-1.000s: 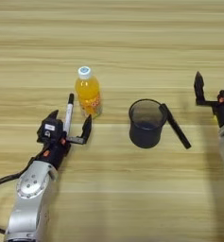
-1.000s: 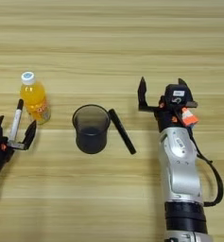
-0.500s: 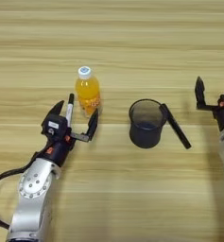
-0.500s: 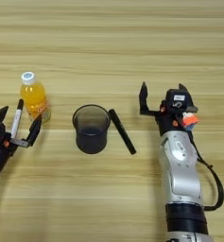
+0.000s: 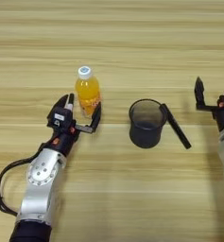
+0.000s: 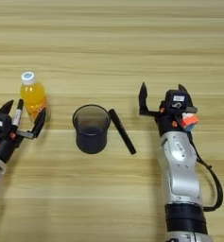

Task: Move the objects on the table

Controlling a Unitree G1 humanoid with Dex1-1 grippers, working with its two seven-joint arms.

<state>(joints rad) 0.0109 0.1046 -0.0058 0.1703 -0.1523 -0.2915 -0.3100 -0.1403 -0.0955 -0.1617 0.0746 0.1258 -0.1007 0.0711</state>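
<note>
The table point(image 5: 132, 42) is a broad spread of light wood planks running side to side, filling both views. Nearest the camera, the left gripper point(image 5: 80, 113) reaches forward from the lower left on its silver forearm, fingers spread wide, with a slim white-and-black marker pen point(image 6: 18, 113) lying on the table between them; whether either finger actually touches the pen is hard to tell from here. Just beyond, almost against the fingertips, stands the orange-drink bottle point(image 5: 87, 97), upright with its white cap on. If the pen is what this arm is after, the close should be made squarely on the pen's body and low enough that it does not pivot, and the lift should come back toward the robot so the right-hand finger does not knock the bottle over. If the bottle is the aim, the pen is in the way and wants clearing first. Toward the middle sits the dark translucent cup point(image 5: 145, 123), upright, with a black marker pen point(image 5: 175, 125) lying slantwise just beside its right rim, seemingly touching it. On the far right the right gripper point(image 6: 161, 97) rests low over the table, fingers apart and holding nothing, well clear of the black pen and the cup.
</note>
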